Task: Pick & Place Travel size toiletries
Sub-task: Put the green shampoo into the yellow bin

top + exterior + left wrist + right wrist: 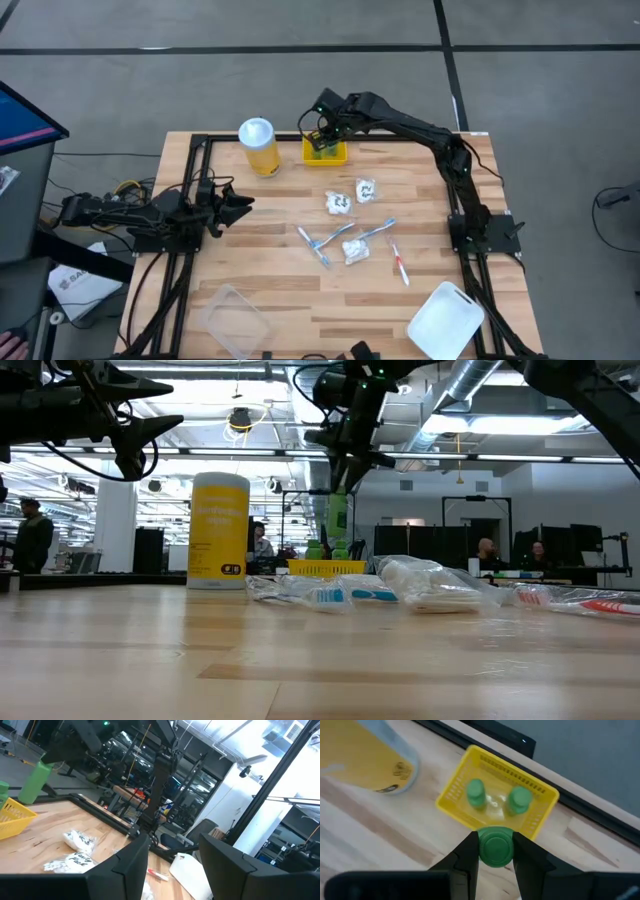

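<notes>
My right gripper (495, 846) is shut on a small green bottle (496, 849) over the small yellow tray (454, 796) at the table's far edge. Two more green bottles (475, 793) (519, 800) stand upright in that tray. In the high view, crinkled white packets (340, 203) (367, 190) (356, 252) and thin brush sticks (320, 243) (375, 232) (400, 262) lie flat mid-table. My left gripper (170, 865) waits open at the table's left side (232, 205), touching nothing. My right gripper pinches the green bottle's upper end (484, 849) between its two fingers (467, 856), coming from above and pointing down. In the low view the bottle (338, 520) hangs upright below the fingers, lifted clear above the yellow tray (325, 568).
A tall yellow jar with a white lid (258, 145) stands just left of the tray. A clear container (232, 315) and a white tray (447, 320) sit near the table's near edge. The black frame rail (190, 180) runs along the table's sides.
</notes>
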Controlling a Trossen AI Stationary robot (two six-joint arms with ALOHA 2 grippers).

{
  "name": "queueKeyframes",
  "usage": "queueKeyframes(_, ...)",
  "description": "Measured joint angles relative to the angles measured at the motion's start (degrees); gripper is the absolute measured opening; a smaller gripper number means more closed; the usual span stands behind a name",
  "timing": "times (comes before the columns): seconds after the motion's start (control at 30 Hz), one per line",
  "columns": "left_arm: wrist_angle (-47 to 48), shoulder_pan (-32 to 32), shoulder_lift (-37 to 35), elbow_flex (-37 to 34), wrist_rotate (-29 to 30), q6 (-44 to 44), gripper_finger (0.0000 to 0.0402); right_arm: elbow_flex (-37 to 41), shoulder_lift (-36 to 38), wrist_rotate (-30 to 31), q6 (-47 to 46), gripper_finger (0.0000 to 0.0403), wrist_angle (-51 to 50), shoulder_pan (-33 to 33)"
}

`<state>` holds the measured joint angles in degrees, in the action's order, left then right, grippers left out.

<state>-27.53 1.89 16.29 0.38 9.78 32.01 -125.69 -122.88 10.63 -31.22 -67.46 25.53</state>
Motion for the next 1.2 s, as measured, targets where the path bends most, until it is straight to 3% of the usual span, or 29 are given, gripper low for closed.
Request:
queueKeyframes(0.47,-0.02,0.02,0.00,0.00,0.00,0.02,0.0172,4.93,-0.21,5.71,-0.33,0.0087,5.44,0.34)
queueKeyframes(0.73,-0.02,0.02,0.00,0.00,0.00,0.00,0.0172,4.95,-0.19,4.52,0.52,0.0087,6.64,-0.23)
queueKeyframes(1.2,-0.02,0.00,-0.02,0.00,0.02,0.02,0.0172,4.98,1.65,2.10,10.26,0.0082,8.25,-1.83)
